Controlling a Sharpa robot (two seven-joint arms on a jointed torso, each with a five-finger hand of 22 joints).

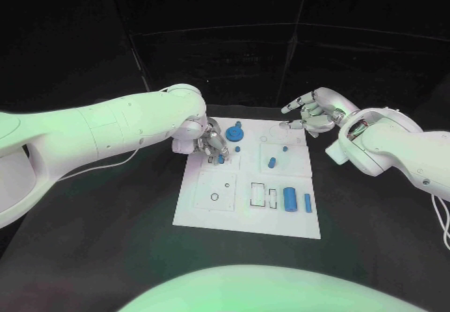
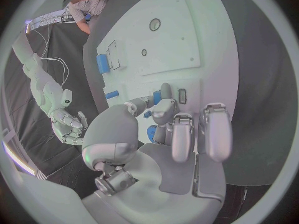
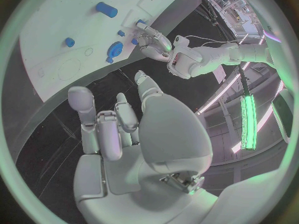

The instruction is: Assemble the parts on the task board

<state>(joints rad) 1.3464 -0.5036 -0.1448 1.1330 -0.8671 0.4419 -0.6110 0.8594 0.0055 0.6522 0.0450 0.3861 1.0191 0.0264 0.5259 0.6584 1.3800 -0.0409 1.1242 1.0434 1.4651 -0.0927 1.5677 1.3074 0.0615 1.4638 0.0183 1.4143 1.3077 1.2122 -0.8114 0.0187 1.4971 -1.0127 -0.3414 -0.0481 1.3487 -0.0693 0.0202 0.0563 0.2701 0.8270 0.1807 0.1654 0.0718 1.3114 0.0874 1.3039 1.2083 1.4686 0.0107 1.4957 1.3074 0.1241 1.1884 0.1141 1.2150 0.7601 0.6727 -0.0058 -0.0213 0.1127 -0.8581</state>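
You see the left hand (image 1: 212,144) at the task board (image 1: 281,224), left of frame centre, fingertips pinching a small blue part (image 1: 220,158). The right hand (image 1: 312,112) hovers upper right beyond the board's corner, fingers loosely apart, holding nothing.

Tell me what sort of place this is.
Probably a robotics lab or test cell. A white task board with outlined slots and small blue parts lies on a black table against a dark backdrop, and the right wrist view shows equipment racks and a green light strip.
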